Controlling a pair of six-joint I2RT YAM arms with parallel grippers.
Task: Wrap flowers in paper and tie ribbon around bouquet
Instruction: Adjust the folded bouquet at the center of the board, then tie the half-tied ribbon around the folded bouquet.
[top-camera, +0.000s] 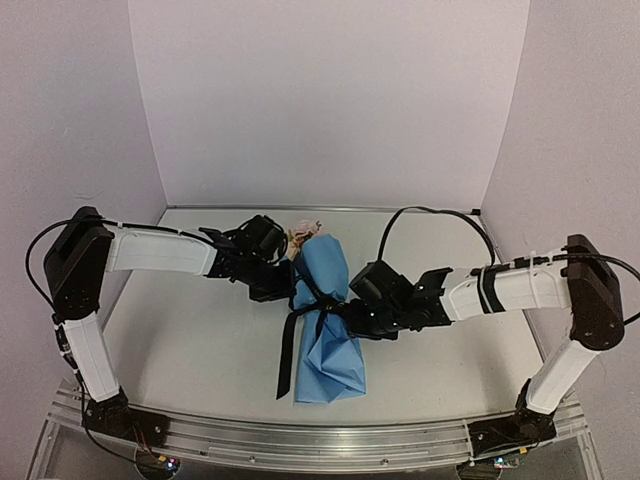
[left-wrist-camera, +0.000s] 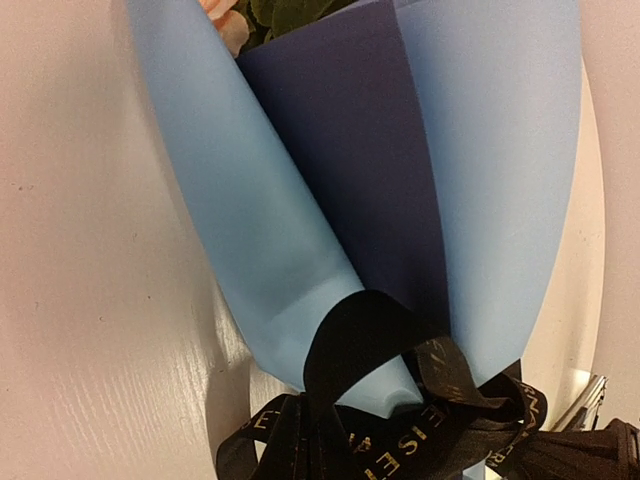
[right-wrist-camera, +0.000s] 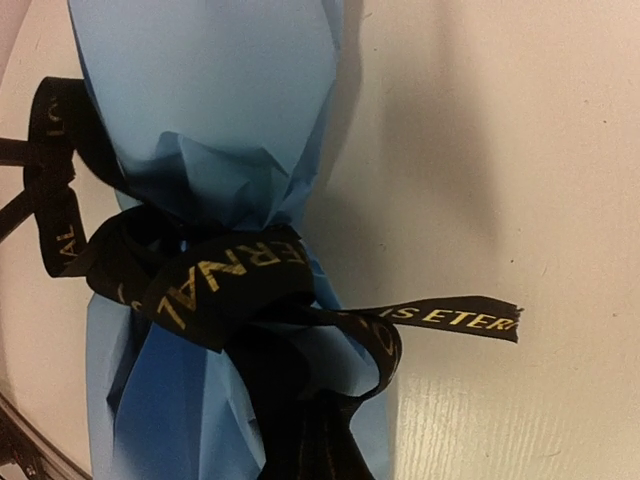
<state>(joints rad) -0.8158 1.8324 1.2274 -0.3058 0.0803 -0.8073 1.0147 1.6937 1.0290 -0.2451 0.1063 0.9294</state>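
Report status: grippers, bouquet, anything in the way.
Left gripper, right gripper shut, both at ribbon. Bouquet wrapped, ribbon round its middle, one tail loose. Nothing in the way.

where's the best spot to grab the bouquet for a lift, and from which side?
Grip the bouquet at the cinched waist where the ribbon binds it: narrowest and probably firmest. It lies flat on the table, flowers at the far end, so come straight down from above, fingers closing across its width.
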